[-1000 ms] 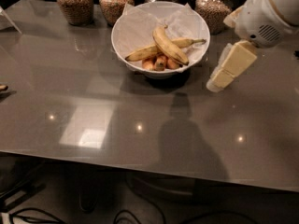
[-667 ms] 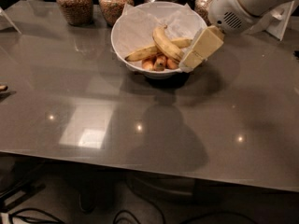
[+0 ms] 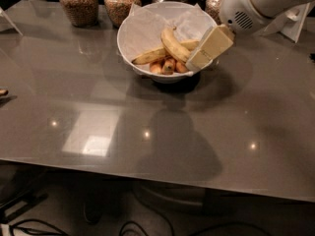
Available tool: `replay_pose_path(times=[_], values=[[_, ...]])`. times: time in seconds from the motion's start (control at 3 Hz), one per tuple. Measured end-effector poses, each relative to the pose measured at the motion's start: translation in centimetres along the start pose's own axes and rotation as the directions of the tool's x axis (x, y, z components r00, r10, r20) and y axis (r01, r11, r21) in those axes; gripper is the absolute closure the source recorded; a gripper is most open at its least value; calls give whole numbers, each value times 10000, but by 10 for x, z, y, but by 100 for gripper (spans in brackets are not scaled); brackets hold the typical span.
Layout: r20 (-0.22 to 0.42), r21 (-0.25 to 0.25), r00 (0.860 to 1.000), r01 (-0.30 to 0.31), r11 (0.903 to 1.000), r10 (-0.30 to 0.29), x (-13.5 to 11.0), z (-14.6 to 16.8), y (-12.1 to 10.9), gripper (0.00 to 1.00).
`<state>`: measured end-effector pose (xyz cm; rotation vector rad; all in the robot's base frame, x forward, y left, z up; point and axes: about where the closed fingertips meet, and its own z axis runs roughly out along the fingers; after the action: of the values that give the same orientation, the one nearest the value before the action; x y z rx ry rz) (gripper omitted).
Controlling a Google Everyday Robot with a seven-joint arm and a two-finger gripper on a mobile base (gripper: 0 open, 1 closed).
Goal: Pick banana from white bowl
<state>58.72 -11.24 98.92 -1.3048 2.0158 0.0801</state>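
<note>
The white bowl stands at the back middle of the grey table, lined with crumpled white paper. In it lies the banana, thick, curved and yellow, on top of a longer thinner banana and some small orange-brown fruits. My gripper reaches in from the upper right on a white arm. Its cream tip hangs over the bowl's right rim, right beside the banana's lower end. I cannot tell whether it touches the banana.
Several glass jars of brown grains stand in a row behind the bowl. A white card is at the far left and a white stand at the far right. A small dark object lies at the left edge.
My gripper has moved left, from beside the bowl's right side to over its right rim, next to the banana. The bowl and fruit have not moved.
</note>
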Motion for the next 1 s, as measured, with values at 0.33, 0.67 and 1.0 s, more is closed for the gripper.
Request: replay_pose_path(times=[0.33,0.67,1.0], values=[[830,604,9942,-738,9954,687,-17,19,-22,0],[1547,998,9770,-1631,9816,1466,-34,45,-48,17],[1774,1020,9605,-2347,9667,2145,-39,71,-59,34]])
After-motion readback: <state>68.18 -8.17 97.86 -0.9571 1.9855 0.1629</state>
